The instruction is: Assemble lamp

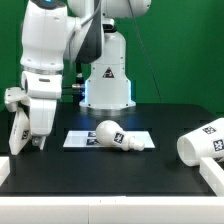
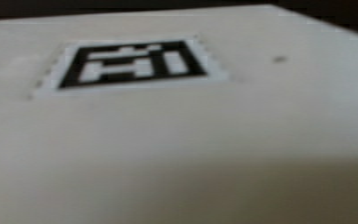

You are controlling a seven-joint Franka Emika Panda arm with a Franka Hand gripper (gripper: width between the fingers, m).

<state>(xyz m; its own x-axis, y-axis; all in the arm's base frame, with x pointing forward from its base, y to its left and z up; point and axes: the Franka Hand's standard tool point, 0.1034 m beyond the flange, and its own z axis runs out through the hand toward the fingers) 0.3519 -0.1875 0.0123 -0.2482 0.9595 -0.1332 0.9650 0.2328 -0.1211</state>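
— Where's the lamp?
— The bulb (image 1: 113,135) lies on the marker board (image 1: 76,140). The shade (image 1: 205,145) is on the exterior view's right of it, on the black counter (image 1: 100,172). Green wall (image 1: 175,50) behind.
— And the tool (image 1: 38,142)?
— On the board's other side; I cannot tell its grip.

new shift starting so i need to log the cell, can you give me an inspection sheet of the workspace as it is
surface: black table with the marker board lying flat on it
job's things: bulb on its side over the marker board; shade on its side at the exterior view's right; base at its left edge; the wrist view shows only a blurred tagged white face
clutter: nothing seen
grippers: gripper points down beside the base; whether the fingers are open cannot be told
cables: black cable behind the arm
surroundings: green backdrop
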